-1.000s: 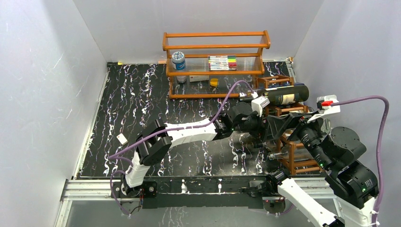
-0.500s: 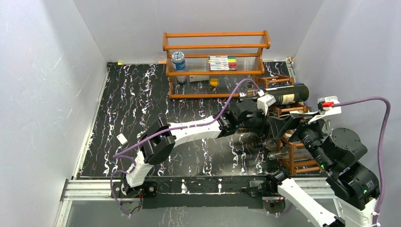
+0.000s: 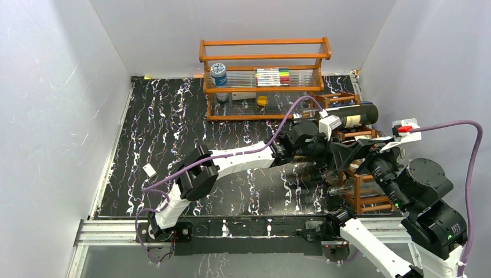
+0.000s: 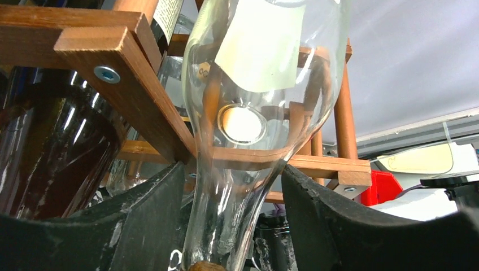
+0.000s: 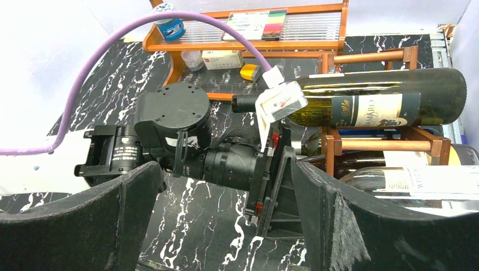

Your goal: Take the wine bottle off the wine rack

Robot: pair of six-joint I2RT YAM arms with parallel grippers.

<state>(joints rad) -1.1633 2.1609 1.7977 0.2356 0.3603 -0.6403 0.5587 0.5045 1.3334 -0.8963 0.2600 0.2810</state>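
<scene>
Underneath, black marbled tabletop [image 3: 168,133] meets grey walls [image 3: 52,104].

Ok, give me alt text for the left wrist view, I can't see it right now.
A clear glass wine bottle lies in the wooden wine rack, its neck between the black fingers of the left claw, with gaps visible either side. A dark bottle sits at left.

Robot lab test cell, not a home: plain white partition walls [image 3: 69,87] box in a black marble-pattern tabletop [image 3: 168,127] w/ aluminium rail [image 3: 116,230] along near edge, arms bolted there.
</scene>
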